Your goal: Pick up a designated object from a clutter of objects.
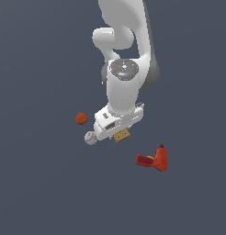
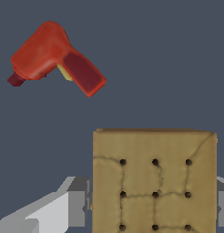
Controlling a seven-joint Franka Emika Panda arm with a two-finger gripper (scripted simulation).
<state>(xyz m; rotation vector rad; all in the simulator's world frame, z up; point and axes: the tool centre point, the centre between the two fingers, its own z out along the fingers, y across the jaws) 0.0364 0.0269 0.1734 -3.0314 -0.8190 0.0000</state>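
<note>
The designated object, a flat tan square block [image 2: 155, 182] with a grid of dark dots, fills the space between my grey fingers [image 2: 77, 207]; both of its side edges meet the pads. In the exterior view the block [image 1: 122, 136] peeks out under the white hand, and my gripper [image 1: 119, 134] is shut on it. The rest of the clutter lies around it. A white baseball [image 1: 90, 137] is just to the exterior view's left, an orange ball [image 1: 81, 118] is beyond that, and a red drill-shaped tool [image 1: 155, 159] is to the right.
The red drill [image 2: 54, 54] lies on its side on the dark grey floor, apart from the block. The arm's white links tower over the block and hide the floor behind it in the exterior view.
</note>
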